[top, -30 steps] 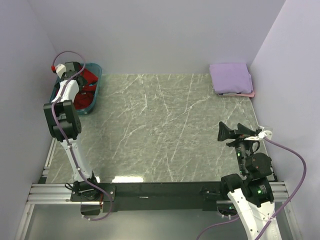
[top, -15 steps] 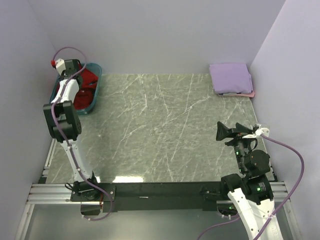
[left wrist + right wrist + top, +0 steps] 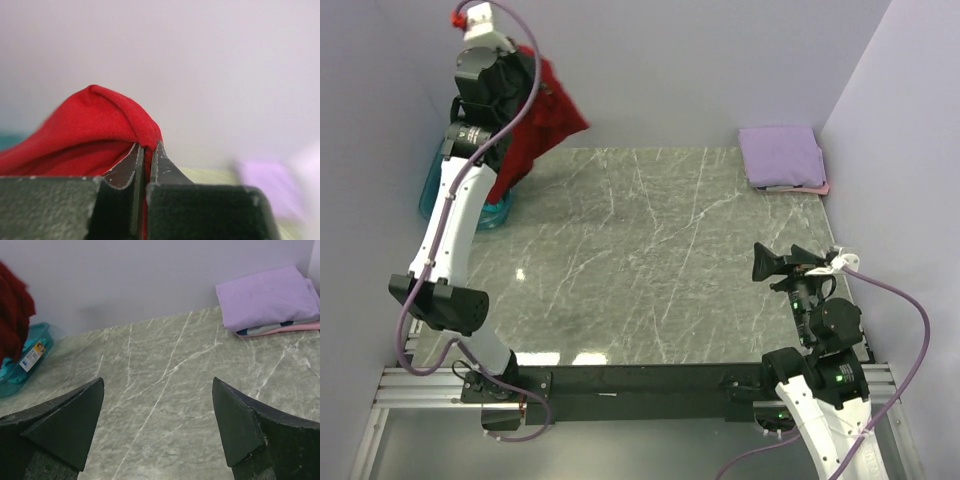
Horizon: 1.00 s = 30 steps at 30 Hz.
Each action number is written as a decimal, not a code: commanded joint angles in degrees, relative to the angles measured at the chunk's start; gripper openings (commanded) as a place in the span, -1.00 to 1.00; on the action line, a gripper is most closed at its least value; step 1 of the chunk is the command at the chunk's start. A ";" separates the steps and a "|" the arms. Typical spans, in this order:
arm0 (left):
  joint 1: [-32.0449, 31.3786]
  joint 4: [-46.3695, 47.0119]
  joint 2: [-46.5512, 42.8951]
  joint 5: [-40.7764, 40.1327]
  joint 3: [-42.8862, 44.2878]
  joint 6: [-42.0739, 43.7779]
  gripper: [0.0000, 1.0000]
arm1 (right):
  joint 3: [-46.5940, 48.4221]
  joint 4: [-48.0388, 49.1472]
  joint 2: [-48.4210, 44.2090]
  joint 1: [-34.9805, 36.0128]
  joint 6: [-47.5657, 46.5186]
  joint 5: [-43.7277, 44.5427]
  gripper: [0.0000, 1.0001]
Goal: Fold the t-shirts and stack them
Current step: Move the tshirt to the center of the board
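Note:
The deep red t-shirt [image 3: 548,112] hangs in the air above the table's far left corner, pinched by my left gripper [image 3: 510,78], which is raised high. In the left wrist view the jaws [image 3: 147,148] are shut on a fold of the red t-shirt [image 3: 95,120]. At the far right corner lies a folded stack with the lavender t-shirt [image 3: 780,153] on top, a teal edge [image 3: 250,330] under it and a pale pink t-shirt [image 3: 295,327] at the bottom. My right gripper [image 3: 782,262] hovers near the right edge, open and empty [image 3: 157,382].
A translucent blue-green tub [image 3: 430,196] stands at the far left beneath the hanging shirt and shows with a label in the right wrist view [image 3: 31,354]. The marble tabletop [image 3: 650,250] is walled on the left, back and right.
My left gripper shut on the red shirt inside the tub, then rose high, pulling the shirt up out of it. The right arm stayed almost still.

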 commanded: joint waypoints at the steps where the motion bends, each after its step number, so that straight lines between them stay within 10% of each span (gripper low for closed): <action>1: -4.67 1.98 -3.16 15.18 4.06 0.27 -0.99 | 4.82 -0.75 2.29 0.46 -0.02 0.87 0.89; 15: -9.69 17.63 -14.40 47.64 -6.73 -14.33 -0.86 | 10.45 -4.44 4.75 0.46 0.50 0.88 0.89; 20: -9.60 12.97 -21.97 30.36 -30.27 -7.57 -0.54 | 11.16 -6.38 8.52 0.46 1.29 -5.62 0.89; 26: -7.24 -3.00 -27.17 -12.24 -51.39 -7.46 0.60 | 10.72 -7.26 15.11 0.46 1.13 -15.02 0.89; 30: -7.40 -7.60 -29.26 -9.70 -56.05 -5.71 0.91 | 10.81 -8.04 22.23 0.46 3.66 -22.06 0.99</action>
